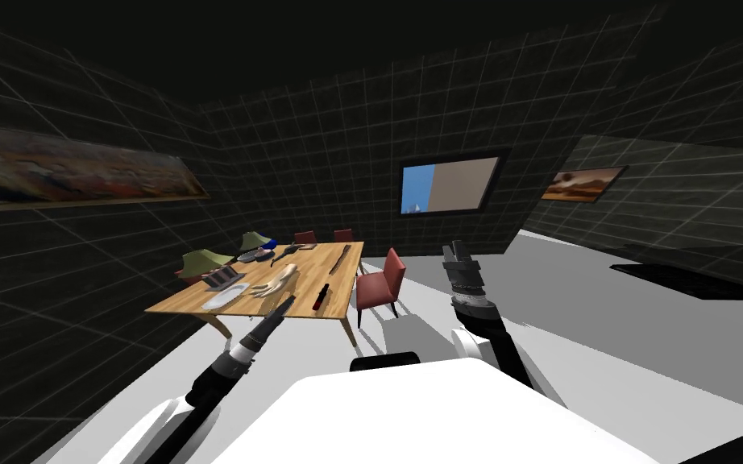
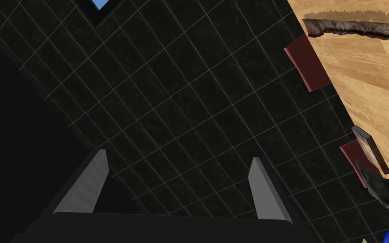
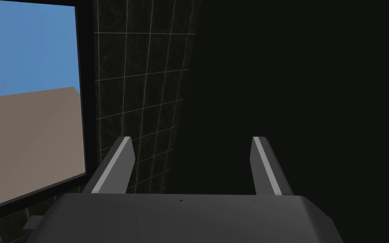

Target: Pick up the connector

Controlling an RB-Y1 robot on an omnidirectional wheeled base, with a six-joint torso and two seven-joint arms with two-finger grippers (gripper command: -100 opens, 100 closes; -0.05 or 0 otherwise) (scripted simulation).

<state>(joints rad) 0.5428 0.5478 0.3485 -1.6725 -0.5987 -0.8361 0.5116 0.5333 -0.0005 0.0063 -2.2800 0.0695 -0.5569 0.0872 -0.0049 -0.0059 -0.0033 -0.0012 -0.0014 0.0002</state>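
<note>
A wooden table (image 1: 334, 278) stands ahead to the left with several small things on it. Among them, a short dark piece with a red end (image 1: 321, 296) lies near the front right edge, and I cannot tell which item is the connector. My left gripper (image 1: 285, 304) hovers at the table's near edge, beside a pale hand-shaped object (image 1: 275, 283). In the left wrist view, that gripper (image 2: 177, 156) is open and empty, facing the dark tiled wall, with the table's wood (image 2: 371, 84) off to one side. My right gripper (image 1: 452, 248) is raised to the right of the table; its fingers (image 3: 192, 138) are open and empty.
A long brown stick (image 1: 344, 259), a plate (image 1: 225, 296), a bowl (image 1: 253, 256) and two green lamps (image 1: 205, 259) share the tabletop. Red chairs (image 1: 382, 286) stand at its right side and far end. White floor (image 1: 458, 290) opens to the right.
</note>
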